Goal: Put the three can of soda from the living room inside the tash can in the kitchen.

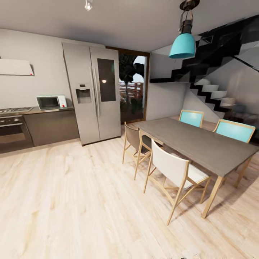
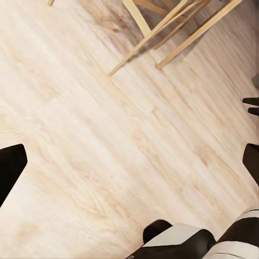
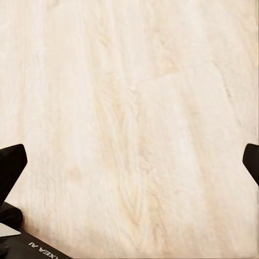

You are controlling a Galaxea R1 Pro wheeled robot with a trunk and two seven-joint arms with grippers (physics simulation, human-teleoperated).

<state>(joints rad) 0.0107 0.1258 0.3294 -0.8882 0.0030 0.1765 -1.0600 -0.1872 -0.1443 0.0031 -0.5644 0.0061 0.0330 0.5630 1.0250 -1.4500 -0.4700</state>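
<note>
I am in the kitchen, over light wood floor (image 1: 72, 201). The three can of soda and the tash can are out of view. My left gripper (image 2: 131, 164) is open above bare floor, its dark fingertips (image 2: 11, 168) far apart with nothing between them. My right gripper (image 3: 131, 164) is open too, its fingertips (image 3: 11, 167) spread wide over the floorboards and holding nothing. Part of my white and black body (image 2: 178, 240) is seen in the left wrist view.
A grey dining table (image 1: 201, 144) with wooden chairs (image 1: 176, 172) stands at the right. A steel fridge (image 1: 93, 93) and grey cabinets (image 1: 50, 126) with a microwave (image 1: 50, 102) and an oven (image 1: 12, 133) line the far left wall. A black staircase (image 1: 212, 90) rises at the back right.
</note>
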